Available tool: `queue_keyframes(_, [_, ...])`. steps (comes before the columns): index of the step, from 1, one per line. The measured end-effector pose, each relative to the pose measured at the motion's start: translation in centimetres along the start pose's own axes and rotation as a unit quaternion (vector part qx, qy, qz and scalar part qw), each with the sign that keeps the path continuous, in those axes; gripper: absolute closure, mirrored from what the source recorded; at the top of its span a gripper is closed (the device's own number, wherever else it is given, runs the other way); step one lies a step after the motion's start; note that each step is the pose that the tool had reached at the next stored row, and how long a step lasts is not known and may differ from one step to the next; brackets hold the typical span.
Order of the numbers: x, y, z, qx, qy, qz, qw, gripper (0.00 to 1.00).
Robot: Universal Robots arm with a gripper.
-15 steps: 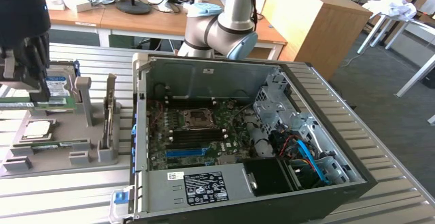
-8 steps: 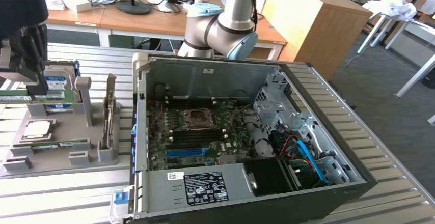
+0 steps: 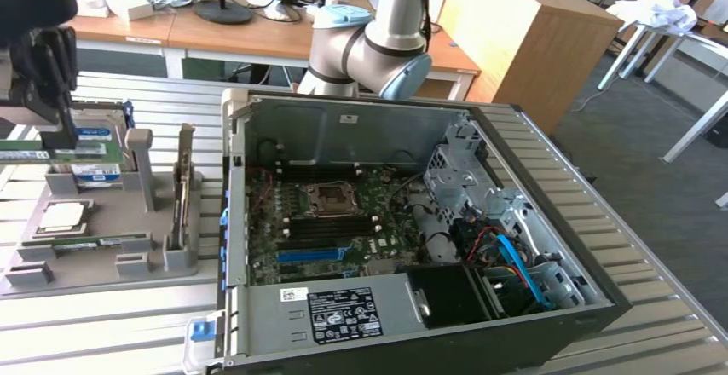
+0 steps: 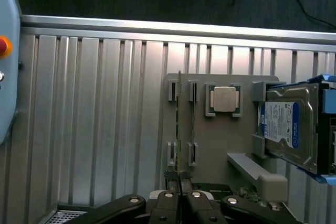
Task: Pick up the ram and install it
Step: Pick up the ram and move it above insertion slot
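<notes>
Tool (image 4: 179,196) was clenched on the ram (image 4: 179,129), pinching it near the middle. The stick showed edge-on, a thin line running away from the wrist camera. I judged the narrow pinch on the board's faces was chosen to keep it straight and its contact edge free.

From the exterior view the green stick hung level under the tool at that view's far left. It looked lifted above the grey parts holder (image 4: 220,145) rather than seated in it, though I couldn't be sure.

The holder had paired upright slots, probably so sticks stand on edge for a grab from above. A second stick (image 4: 193,121) sat in the neighbouring slot. The processor chip (image 4: 224,99) lay flat in its recess. The hard drive (image 4: 286,127) was propped on edge against brackets, its blue label too small to read.

The holder rested on the slatted metal desk (image 4: 105,119). The open computer case (image 3: 341,132) lay on its side well apart, toward the exterior view's right, with the motherboard (image 3: 341,222) facing up for access. The white sticker (image 3: 341,311) on the power supply had unreadable print.
</notes>
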State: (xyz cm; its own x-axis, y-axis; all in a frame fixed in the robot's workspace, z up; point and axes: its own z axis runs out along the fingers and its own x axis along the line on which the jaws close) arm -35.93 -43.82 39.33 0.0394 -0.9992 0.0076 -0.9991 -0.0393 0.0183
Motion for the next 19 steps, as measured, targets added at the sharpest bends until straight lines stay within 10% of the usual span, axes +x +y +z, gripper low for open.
queue_keyframes(19, [0.02,-0.23,-0.84,0.0000,0.0000,0.000,1.0000,0.88])
